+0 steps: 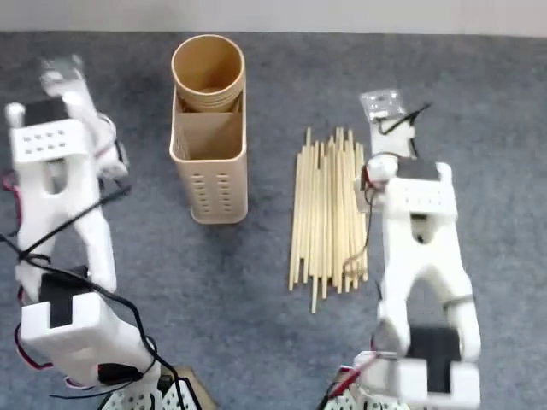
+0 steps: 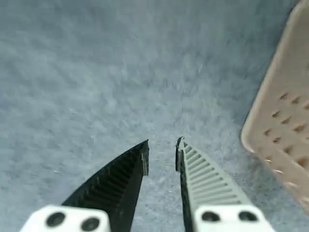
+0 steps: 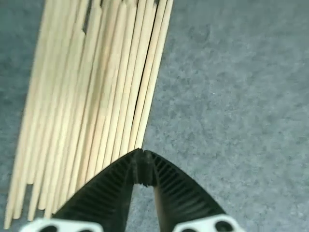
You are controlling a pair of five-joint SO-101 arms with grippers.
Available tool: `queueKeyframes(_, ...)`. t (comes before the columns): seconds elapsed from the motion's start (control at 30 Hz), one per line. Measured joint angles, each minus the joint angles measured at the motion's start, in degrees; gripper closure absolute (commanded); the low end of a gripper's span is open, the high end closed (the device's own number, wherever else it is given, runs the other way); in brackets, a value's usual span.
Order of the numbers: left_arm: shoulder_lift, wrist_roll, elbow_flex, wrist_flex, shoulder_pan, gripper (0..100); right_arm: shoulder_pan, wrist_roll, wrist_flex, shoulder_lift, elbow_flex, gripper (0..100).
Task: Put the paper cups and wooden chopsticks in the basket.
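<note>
The right claw [image 3: 143, 164] is clenched and empty, its tips just beside the pale wooden chopsticks [image 1: 329, 213]. These lie bundled on the grey felt table [image 1: 256, 290], to one side of the beige perforated plastic basket [image 1: 214, 192]. The stacked brown paper cups [image 1: 208, 73] stand in the basket's end compartment. On the basket's other side hangs the left claw [image 2: 161, 154], released and empty. The right claw should probably open wide, straddle a few sticks mid-length, then close firmly.

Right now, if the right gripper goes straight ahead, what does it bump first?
Most likely the chopsticks. The right gripper, shut, points at the near ends of the sticks on the pile's edge, just ahead of its tips. How high it sits above them is unclear.
</note>
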Motion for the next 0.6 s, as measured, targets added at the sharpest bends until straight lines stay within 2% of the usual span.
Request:
queueKeyframes(0.13,0.0,0.18,12.4,-9.76,3.34,87,0.62,0.09,0.0,11.25,-6.15,98.8)
queueKeyframes(0.27,0.0,0.18,16.88,-16.09,4.48,87,1.58,0.09,0.0,19.34,-11.69,98.8)
queueKeyframes(0.6,0.0,0.18,17.49,-17.85,4.4,87,1.32,0.09,-0.18,24.09,-15.21,98.3)
